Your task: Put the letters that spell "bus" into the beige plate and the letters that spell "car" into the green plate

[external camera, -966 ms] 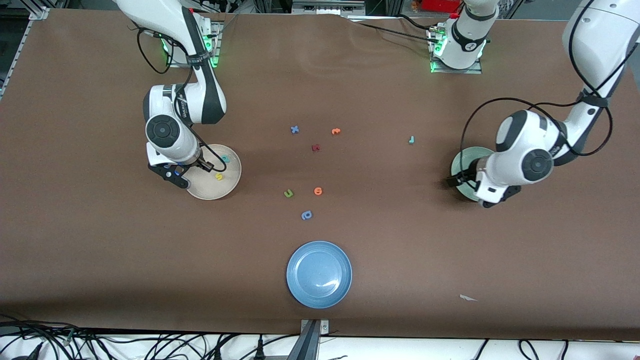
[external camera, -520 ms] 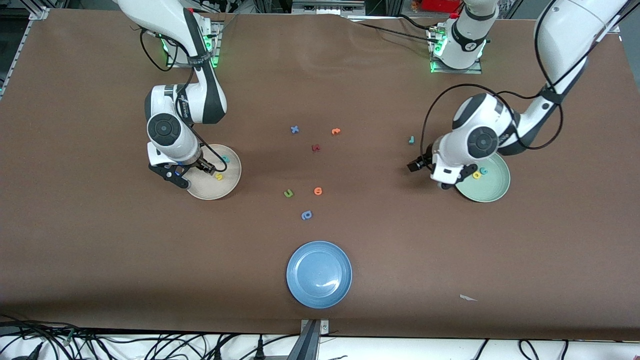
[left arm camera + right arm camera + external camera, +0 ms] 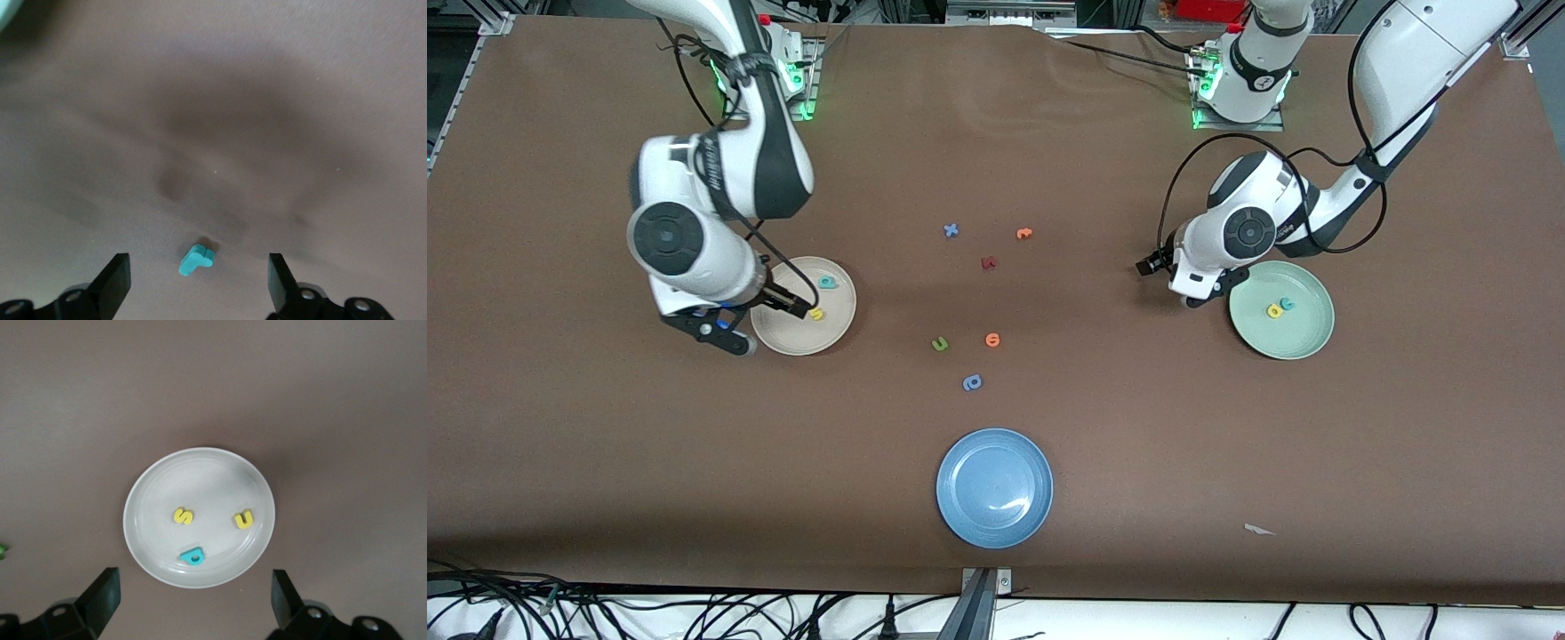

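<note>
The beige plate (image 3: 199, 517) holds b (image 3: 192, 556), u (image 3: 243, 519), s (image 3: 183, 515); the right gripper (image 3: 193, 603) hangs wide over it. The green plate (image 3: 1303, 336) holds a and c. The left gripper (image 3: 197, 283), wide and empty, frames the r (image 3: 195, 259), lying flat on the table; pinching such a thin letter could flick it away.

Front view: right arm hides the yellow "u" (image 3: 243, 519).

Brown table (image 3: 605, 444) with beige plate (image 3: 778, 333), green plate (image 3: 1303, 338), blue plate (image 3: 994, 524), teal "r" (image 3: 195, 259), scattered spare letters (image 3: 972, 383).
</note>
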You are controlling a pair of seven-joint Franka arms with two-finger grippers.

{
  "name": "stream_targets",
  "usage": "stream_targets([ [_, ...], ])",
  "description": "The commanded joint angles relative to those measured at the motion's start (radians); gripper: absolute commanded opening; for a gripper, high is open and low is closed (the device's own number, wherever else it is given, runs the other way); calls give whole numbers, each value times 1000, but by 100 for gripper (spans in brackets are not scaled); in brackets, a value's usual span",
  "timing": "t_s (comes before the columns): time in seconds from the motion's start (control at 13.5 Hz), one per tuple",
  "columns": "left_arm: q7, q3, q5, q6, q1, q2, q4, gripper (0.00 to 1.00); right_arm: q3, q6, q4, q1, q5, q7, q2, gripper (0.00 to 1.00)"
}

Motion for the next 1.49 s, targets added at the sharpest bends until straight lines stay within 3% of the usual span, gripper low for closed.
stream_targets([
  [0.0, -31, -3, 36, 41, 0, -18, -41, 86, 1, -135, 129, -61, 3, -177, 1, 100],
  [0.22, -48, -3, 38, 67, -8, -16, -54, 78, -63, -289, 255, -95, 6, -378, -1, 100],
  [0.45, -62, -2, 59, 67, -7, -15, -58, 69, -135, -340, 310, -95, 12, -415, -7, 100],
  [0.59, -62, 2, 68, 67, -5, -13, -58, 65, -146, -397, 362, -108, 19, -504, -37, 100],
  [0.82, -79, 2, 70, 76, -10, -4, -57, 63, -128, -459, 358, -163, 12, -509, -88, 100],
  [0.97, -82, 3, 70, 95, -10, 2, -58, 61, 17, -460, 358, -304, -29, -512, -108, 100],
  [1.11, -82, 3, 70, 98, -10, 2, -58, 57, 207, -445, 364, -483, -84, -512, -134, 100],
  [1.19, -82, 5, 70, 98, -10, 4, -58, 54, 284, -434, 364, -563, -80, -512, -155, 100],
  [1.34, -82, 5, 70, 98, -10, 4, -58, 48, 494, -401, 360, -755, -98, -509, -189, 100],
  [1.41, -82, 6, 70, 98, -10, 4, -57, 44, 559, -390, 346, -817, -133, -508, -209, 100],
])
